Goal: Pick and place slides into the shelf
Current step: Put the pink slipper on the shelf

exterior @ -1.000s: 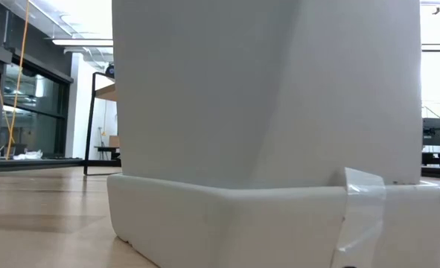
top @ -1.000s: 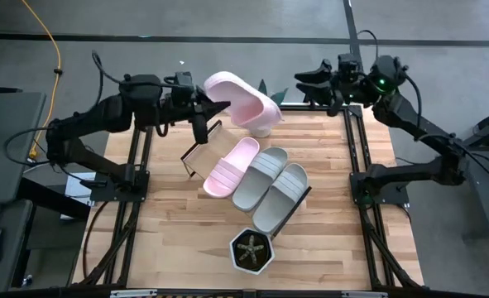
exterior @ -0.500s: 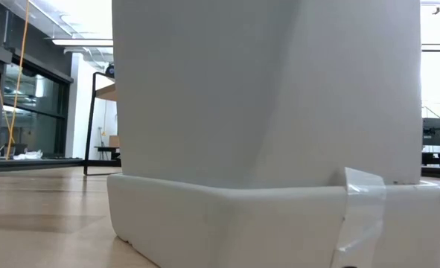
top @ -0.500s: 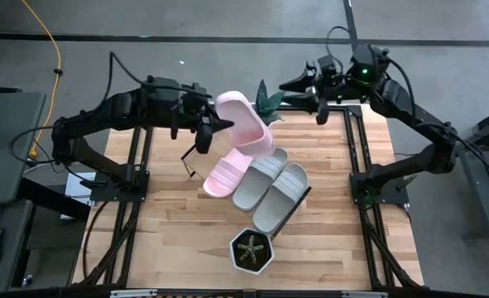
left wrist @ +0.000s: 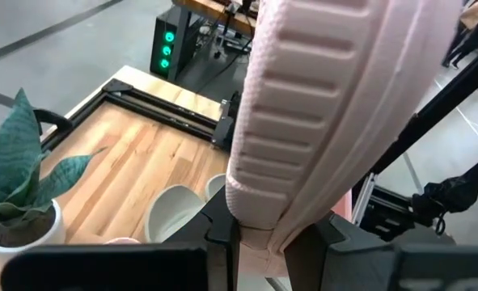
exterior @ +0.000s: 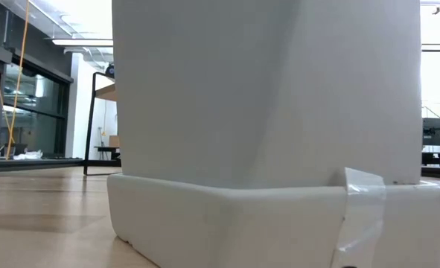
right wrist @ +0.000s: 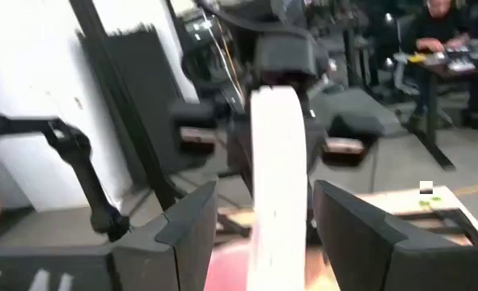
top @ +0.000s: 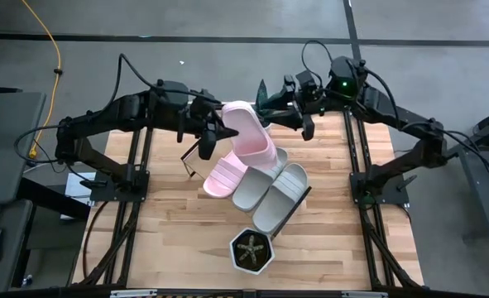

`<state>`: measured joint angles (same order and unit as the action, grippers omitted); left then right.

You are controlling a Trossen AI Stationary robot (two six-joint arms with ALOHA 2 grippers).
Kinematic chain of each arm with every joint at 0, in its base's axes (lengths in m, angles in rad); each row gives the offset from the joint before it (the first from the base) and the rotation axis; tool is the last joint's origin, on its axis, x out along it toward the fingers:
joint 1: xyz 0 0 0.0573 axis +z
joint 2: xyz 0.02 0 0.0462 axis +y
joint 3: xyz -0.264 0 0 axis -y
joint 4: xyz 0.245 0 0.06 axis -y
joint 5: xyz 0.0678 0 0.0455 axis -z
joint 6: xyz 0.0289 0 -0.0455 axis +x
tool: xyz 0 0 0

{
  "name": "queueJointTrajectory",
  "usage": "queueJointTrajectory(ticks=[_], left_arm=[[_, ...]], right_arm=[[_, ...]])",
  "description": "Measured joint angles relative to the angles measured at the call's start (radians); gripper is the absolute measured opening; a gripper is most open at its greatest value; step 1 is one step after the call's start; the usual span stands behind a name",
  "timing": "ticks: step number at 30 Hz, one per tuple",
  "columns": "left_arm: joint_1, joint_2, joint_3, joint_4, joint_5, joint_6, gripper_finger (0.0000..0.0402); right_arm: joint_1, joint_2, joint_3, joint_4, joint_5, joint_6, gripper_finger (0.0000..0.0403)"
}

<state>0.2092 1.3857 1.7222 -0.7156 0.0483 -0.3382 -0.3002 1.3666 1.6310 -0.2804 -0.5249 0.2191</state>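
A pale pink slide [top: 249, 137] hangs in the air over the shelf [top: 196, 154], held by my left gripper [top: 214, 131], which is shut on it. In the left wrist view its ribbed surface [left wrist: 319, 105] fills the upper middle of the picture. My right gripper [top: 290, 112] is open at the slide's far right end. In its wrist view its fingers stand on either side of the slide's pale edge [right wrist: 277, 162], with gaps. Another pink slide [top: 227, 170] and two grey-beige slides [top: 258, 177] [top: 280, 195] lie side by side, soles down, on the shelf. My left gripper [left wrist: 271, 236] pinches the pink slide between its two fingers at the rim [left wrist: 263, 230] below the ribbed surface. It comes level from the table's left. The slide is lifted clear and tilted, and reaches away from the fingers over the shelf.
A white hexagonal plant pot [top: 251, 252] stands near the table's near edge and blocks the low view [exterior: 264, 134]. A snake plant [top: 266, 94] [left wrist: 16, 186] stands at the far edge, between the two grippers. Bare tabletop [top: 170, 232] lies at the near left.
My left gripper has carried the pink slide toward the table's right and near side, from the far edge to above the shelf, and the slide has turned as it went. My right arm has swung toward the table's left, up to the slide's far end.
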Motion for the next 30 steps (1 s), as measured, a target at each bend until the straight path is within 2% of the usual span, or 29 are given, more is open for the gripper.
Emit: queueJointTrajectory(ticks=[5,10,21,30], left_arm=[[0.000,0.002,0.000,-0.042,0.001,0.000,0.0051],[0.000,0.011,0.000,-0.046,0.000,0.013,0.0051],[0.000,0.010,0.000,-0.044,0.014,0.031,0.0051],[0.000,0.010,0.000,-0.045,0.016,0.031,0.0051]], right_arm=[[0.022,0.033,0.000,0.038,0.005,0.027,0.0195],[0.027,0.051,0.000,0.039,0.055,0.034,0.0195],[0.031,0.064,0.000,0.073,0.056,0.068,0.0215],[0.072,0.118,-0.002,0.148,0.054,0.071,0.0216]])
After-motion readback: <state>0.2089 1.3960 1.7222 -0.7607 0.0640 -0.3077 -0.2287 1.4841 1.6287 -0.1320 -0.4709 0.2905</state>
